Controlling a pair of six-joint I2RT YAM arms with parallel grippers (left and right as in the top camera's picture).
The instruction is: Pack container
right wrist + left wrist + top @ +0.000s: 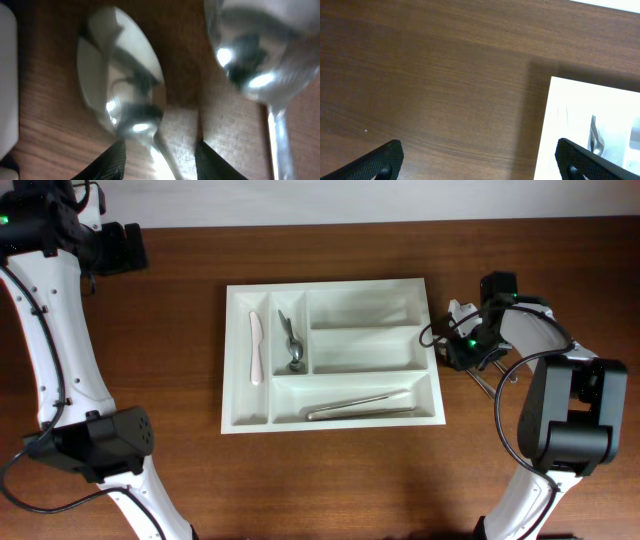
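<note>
The white container [330,418] lies mid-table with a white knife [255,348] and a metal utensil [291,342] in its two narrow compartments. Long metal pieces [360,406] lie in its near wide one. My right gripper [462,350] is low over the table just right of the tray. In its wrist view the right gripper [160,162] is open, its fingers [114,161] on either side of the neck of a metal spoon [120,85]. A second spoon [260,55] lies beside it. My left gripper [125,248] hangs open and empty at the far left; the left gripper [480,160] shows bare wood between its fingers.
Metal handles [486,380] stick out on the table below the right gripper, and a white part of the arm shows just above it. The tray's corner [580,100] shows at the right of the left wrist view. The right arm's base [570,415] stands close by.
</note>
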